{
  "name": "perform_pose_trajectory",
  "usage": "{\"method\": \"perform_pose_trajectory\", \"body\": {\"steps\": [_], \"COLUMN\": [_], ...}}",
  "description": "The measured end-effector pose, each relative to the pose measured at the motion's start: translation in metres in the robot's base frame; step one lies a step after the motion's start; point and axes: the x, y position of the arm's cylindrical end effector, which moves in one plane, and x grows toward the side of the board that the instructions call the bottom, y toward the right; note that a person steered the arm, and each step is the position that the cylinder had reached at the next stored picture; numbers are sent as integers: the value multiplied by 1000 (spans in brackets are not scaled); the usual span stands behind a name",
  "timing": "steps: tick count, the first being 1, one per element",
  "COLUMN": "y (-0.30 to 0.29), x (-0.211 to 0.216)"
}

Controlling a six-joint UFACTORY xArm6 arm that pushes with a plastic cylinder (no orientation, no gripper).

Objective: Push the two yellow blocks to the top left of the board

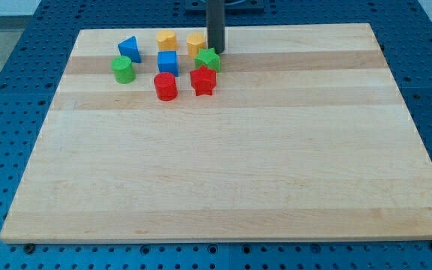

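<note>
Pushing step: my tip (217, 50), without jaws, is set just right of the nearer yellow block (196, 43); a leftward push is called for toward the second yellow block (166, 39).

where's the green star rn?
Green star sits near the view's top, left of centre, just below my tip, above the red star.

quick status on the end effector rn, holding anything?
My tip: a bare rod, no jaws, holding nothing. It sits just right of the right yellow block, right above the green star; contact cannot be told.
</note>
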Motion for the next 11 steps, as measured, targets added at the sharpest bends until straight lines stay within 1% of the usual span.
{"method": "perform_pose_trajectory", "body": {"steps": [1,2,3,4,5,6,7,9,11], "y": [-44,-74,-84,-75,-47,-38,-59,-121,-154], "x": [0,0,0,0,-4,-24,-34,-27,-27]}}
